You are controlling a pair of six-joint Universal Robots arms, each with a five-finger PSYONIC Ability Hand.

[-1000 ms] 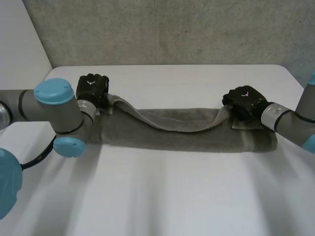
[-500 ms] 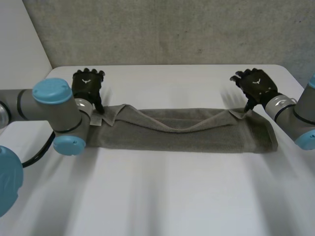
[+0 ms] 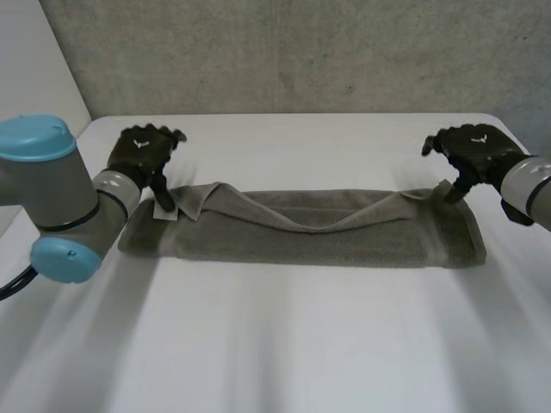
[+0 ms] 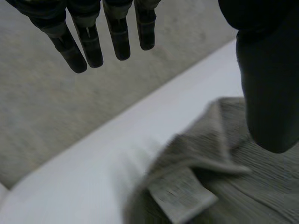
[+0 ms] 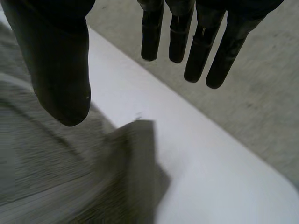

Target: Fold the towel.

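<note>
Two hands are seen spread and empty: left hand [image 3: 142, 155] and right hand [image 3: 469, 151] at the towel [image 3: 301, 228] ends. Limp, soft cloth is expected; corners are best pinched.

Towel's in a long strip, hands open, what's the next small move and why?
Probably lower the right hand onto the towel's right far corner and pinch it. Both it and the left hand are open beside the far corners, holding nothing, so folding the strip end over end likely needs a grasp first.
</note>
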